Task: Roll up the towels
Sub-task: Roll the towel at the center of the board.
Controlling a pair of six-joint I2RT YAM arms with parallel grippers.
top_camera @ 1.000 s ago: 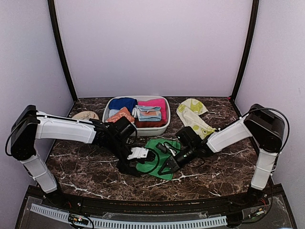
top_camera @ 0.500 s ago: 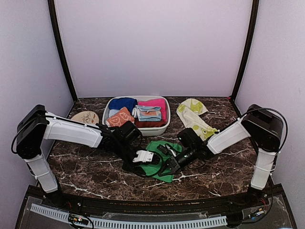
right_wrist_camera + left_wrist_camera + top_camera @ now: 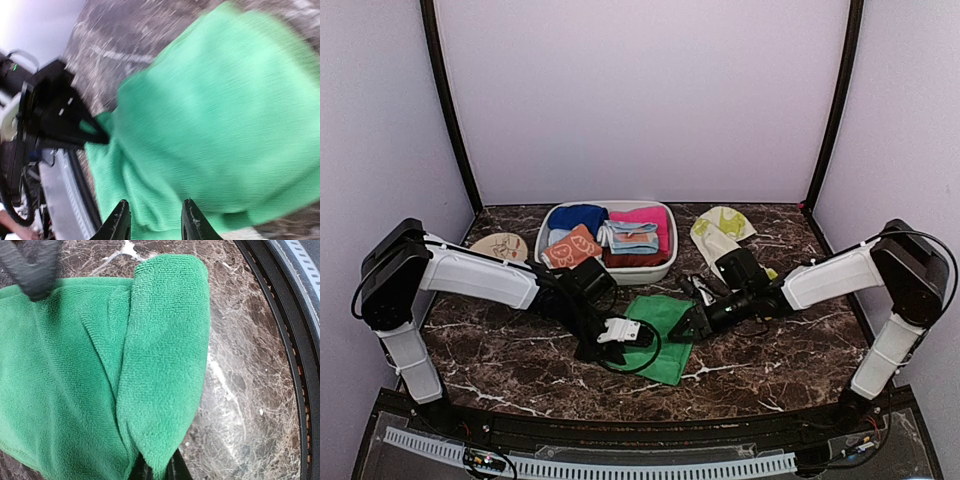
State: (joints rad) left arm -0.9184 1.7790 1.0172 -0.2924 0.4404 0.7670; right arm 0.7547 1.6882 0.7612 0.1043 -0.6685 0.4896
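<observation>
Left fingers (image 3: 175,470) pinch one green towel (image 3: 670,360), right fingers (image 3: 120,222) spread; one printed towel (image 3: 717,232) beyond.

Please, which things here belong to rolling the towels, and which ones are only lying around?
For the job:
- green towel
- printed towel

Only lying about:
- bin
- orange cloth, blue cloth, pink cloth and light-blue cloth, all in the bin
- tan disc
</observation>
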